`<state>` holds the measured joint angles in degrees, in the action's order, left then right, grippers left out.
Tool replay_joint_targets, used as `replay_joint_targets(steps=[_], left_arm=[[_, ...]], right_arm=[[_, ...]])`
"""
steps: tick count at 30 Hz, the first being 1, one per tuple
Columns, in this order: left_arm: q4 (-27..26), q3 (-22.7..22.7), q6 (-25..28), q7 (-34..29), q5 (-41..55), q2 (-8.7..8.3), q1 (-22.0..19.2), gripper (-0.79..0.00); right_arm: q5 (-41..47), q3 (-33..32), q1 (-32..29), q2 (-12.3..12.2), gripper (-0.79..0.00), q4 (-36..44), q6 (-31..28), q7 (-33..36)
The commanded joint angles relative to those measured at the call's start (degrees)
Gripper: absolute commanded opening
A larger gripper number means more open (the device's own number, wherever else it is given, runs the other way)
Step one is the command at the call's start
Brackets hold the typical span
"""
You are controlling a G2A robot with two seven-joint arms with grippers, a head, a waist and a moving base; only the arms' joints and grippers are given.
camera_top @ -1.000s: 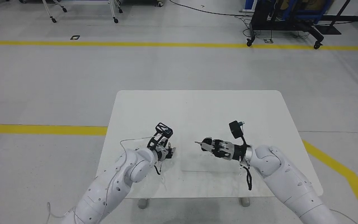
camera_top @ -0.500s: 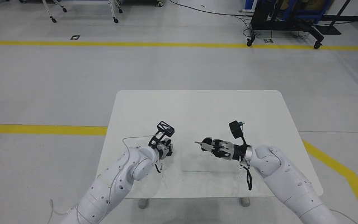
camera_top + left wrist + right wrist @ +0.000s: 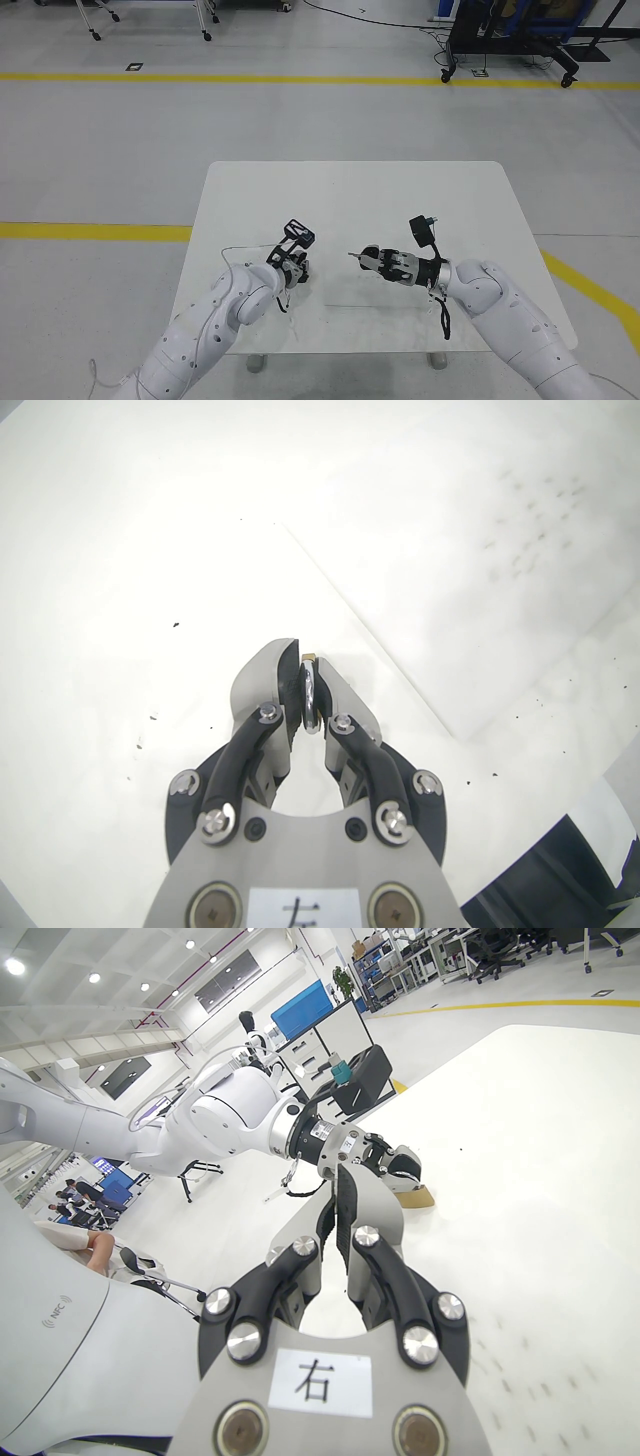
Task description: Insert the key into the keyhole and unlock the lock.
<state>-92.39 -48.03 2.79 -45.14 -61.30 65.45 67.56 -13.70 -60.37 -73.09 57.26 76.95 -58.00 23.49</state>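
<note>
My left gripper is shut on the lock's silver shackle, and a bit of brass shows at its fingertips. From the right wrist view the brass lock body rests on the white table under the left gripper. In the top view the left gripper sits left of centre near the front of the table. My right gripper faces it a short gap away, shut on the thin key, whose tip points toward the lock. The right gripper's fingers are pressed together.
The white table is bare behind and to the right of both grippers. A thin seam line runs across its surface. The front edge lies close behind both arms. Carts and racks stand far off on the floor.
The left gripper has closed on the lock. The right arm has stayed still.
</note>
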Motion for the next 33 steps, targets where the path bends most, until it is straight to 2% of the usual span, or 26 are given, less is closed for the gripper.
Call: replay_joint_targets(steps=[1,5,6,7,13,20,27,33], left_arm=[[-0.37,-0.13,0.03,-0.27,-0.28,0.0,0.26,-0.668],[-0.96,-0.5,0.14,-0.81,-0.68,0.01,0.72,-0.693],[-1.06,-0.6,0.2,-0.93,-0.76,0.02,0.81,-0.757],[-1.14,-0.71,0.28,-1.06,-0.84,0.02,0.88,-0.785],[-0.82,-1.19,0.26,-1.46,-1.99,0.08,1.23,-0.785],[0.15,-1.3,-2.15,-0.24,-4.35,0.51,0.95,-0.785],[-0.74,-3.69,1.04,3.92,1.13,0.64,1.65,-0.785],[-0.79,-3.91,1.15,4.13,1.43,0.62,1.74,-0.785]], right_arm=[[0.0,0.0,0.0,0.0,-0.785,0.0,0.0,0.0],[0.0,0.0,0.0,0.0,-0.785,0.0,0.0,0.0],[0.0,0.0,0.0,0.0,-0.785,0.0,0.0,0.0],[0.0,0.0,0.0,0.0,-0.785,0.0,0.0,0.0],[0.0,0.0,0.0,0.0,-0.785,0.0,0.0,0.0],[0.0,0.0,0.0,0.0,-0.785,0.0,0.0,0.0],[0.0,0.0,0.0,0.0,-0.785,0.0,0.0,0.0],[0.0,0.0,0.0,0.0,-0.785,0.0,0.0,0.0]])
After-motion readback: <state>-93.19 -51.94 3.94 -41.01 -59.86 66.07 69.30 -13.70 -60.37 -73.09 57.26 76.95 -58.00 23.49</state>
